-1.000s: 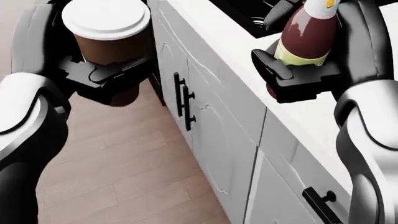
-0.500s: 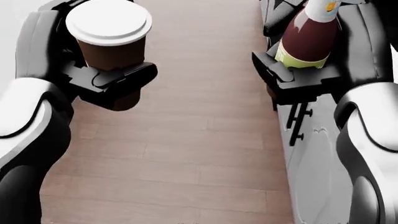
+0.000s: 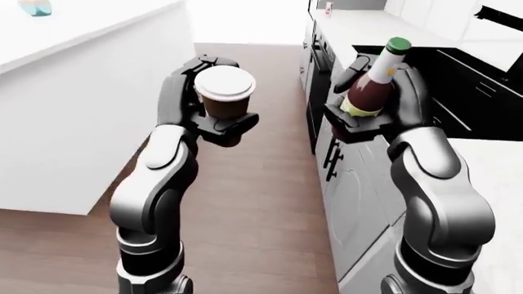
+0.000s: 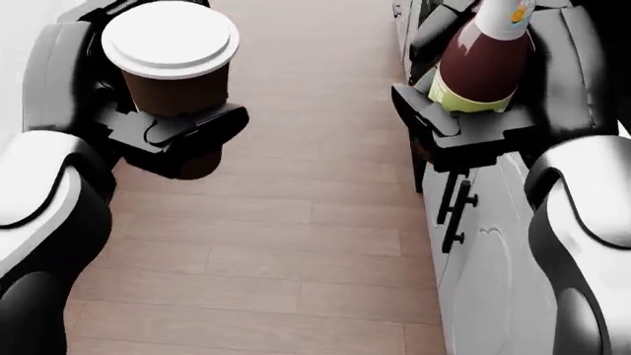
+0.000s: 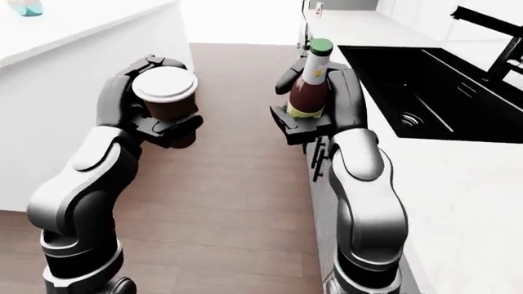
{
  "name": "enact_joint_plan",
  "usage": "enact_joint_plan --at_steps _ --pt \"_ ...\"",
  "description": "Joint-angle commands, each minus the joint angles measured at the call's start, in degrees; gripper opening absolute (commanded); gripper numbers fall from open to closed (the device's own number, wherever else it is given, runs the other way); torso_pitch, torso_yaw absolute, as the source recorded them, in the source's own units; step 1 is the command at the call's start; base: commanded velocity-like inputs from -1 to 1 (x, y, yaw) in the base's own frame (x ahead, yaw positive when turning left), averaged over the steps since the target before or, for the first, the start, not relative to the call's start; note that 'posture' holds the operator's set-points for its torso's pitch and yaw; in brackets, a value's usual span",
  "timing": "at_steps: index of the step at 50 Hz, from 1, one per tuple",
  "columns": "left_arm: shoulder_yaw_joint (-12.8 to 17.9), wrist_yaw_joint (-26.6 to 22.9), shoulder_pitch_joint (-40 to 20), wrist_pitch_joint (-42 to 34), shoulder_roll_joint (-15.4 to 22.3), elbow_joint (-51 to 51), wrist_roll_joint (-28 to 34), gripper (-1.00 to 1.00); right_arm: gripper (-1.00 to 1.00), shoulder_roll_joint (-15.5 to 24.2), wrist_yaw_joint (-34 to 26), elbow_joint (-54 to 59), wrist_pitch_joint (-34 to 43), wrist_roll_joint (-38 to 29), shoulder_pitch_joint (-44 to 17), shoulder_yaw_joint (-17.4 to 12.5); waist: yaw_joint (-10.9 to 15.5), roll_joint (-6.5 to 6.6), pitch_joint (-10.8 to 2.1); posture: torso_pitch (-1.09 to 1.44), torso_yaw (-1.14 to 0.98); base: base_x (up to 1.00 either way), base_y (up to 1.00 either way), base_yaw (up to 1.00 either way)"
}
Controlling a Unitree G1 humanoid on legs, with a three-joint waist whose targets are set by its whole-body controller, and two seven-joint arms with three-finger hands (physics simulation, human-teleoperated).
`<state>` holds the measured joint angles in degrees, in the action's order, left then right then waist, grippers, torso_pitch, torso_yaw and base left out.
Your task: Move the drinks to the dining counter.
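While hands grip cup and bottle, both bases show below the fingers.

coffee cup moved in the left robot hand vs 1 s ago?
No. The coffee cup sits the same in the left robot hand. The camera turned instead: the cabinet handles went from mid-view to the right.
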<state>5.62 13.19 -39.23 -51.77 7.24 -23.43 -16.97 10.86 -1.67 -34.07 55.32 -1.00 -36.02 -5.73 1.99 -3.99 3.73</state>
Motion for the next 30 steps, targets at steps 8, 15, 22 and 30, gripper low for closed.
enact_joint_plan --at_steps 8,15,22,30 --pt "0.72 -0.17 -2.03 1.19 0.86 -0.94 -0.02 -1.00 -1.00 -0.29 0.00 -1.03 -1.62 -1.32 -1.97 0.14 -1.35 2.18 -3.01 0.00 0.00 1.00 0.00 0.00" --pt "0.77 -0.25 -1.87 1.37 0.91 -0.88 -0.04 -1.00 -1.00 -0.60 -0.40 -0.91 -1.90 -1.92 -1.93 0.20 0.50 5.06 -1.81 0.00 0.00 1.00 0.33 0.00" --pt "0.71 -0.28 -1.56 1.65 0.84 -0.90 0.04 -1.00 -1.00 -1.03 -0.66 -1.30 -1.79 -1.75 -1.64 0.22 1.65 5.28 -1.86 0.00 0.00 0.62 0.45 0.43" --pt "0.59 -0.30 -1.90 1.19 0.91 -1.03 0.13 -1.00 -1.00 -0.96 -0.70 -1.38 -1.84 -1.71 -1.59 0.28 -1.58 -0.78 -2.11 0.00 0.00 0.41 0.00 1.00"
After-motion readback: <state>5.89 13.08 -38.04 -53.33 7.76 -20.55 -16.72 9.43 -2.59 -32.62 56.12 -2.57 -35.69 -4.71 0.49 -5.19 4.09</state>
